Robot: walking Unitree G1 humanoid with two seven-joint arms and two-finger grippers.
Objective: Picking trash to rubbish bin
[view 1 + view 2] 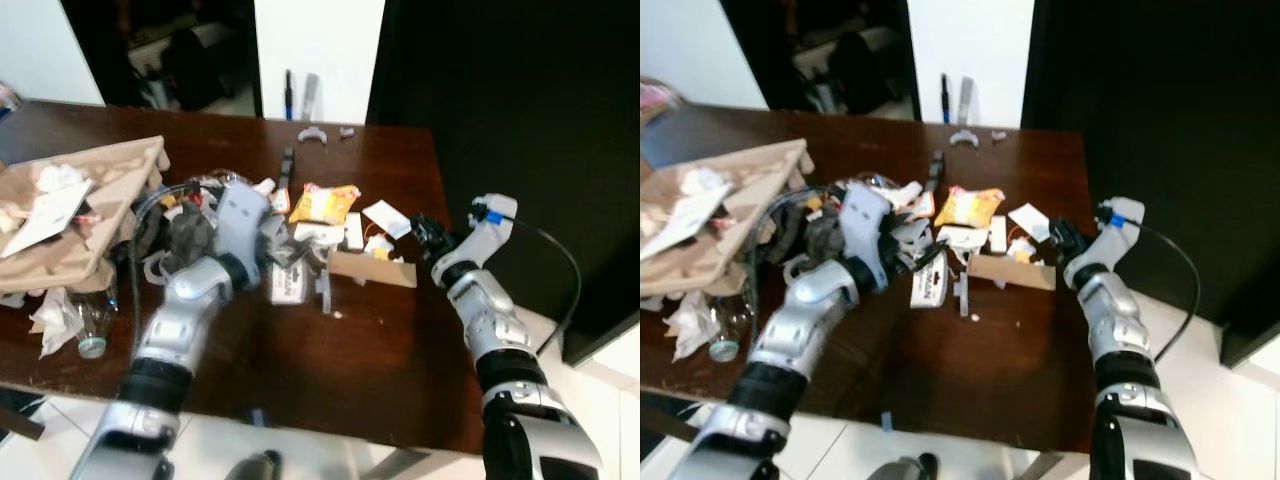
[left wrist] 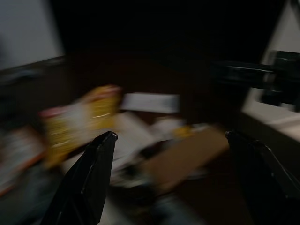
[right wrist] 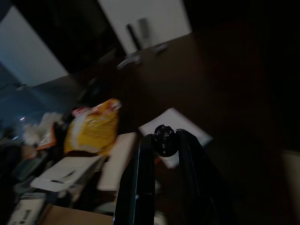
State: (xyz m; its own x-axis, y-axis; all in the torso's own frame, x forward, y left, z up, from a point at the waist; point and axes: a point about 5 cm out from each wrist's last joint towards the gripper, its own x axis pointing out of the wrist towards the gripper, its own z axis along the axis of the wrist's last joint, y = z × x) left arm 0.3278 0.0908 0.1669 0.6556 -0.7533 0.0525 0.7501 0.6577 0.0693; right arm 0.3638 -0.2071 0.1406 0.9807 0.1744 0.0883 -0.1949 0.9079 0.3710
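- Two silver robot arms reach over a dark wooden table point(image 1: 400, 350) strewn with trash.
- The left gripper point(image 1: 290, 262) sits in the middle of the litter pile; its wrist view shows its two black fingers point(image 2: 89, 180) spread wide with nothing between them.
- The right gripper point(image 1: 428, 238) hovers at the table's right edge. Its fingers point(image 3: 140, 187) are nearly together, pinching a small round black object point(image 3: 164, 136) at their tips.
- The trash lies ahead of the left gripper: a yellow snack packet point(image 1: 325, 202), a white paper slip point(image 1: 385, 217) and a flat cardboard piece point(image 1: 372, 267), which lies with its long axis across the table.
- The cardboard piece lies between the two grippers, near both; the snack packet is nearer the left.
- A beige tray of trash point(image 1: 95, 195) and a clear plastic bottle point(image 1: 92, 318) lie to the far left.
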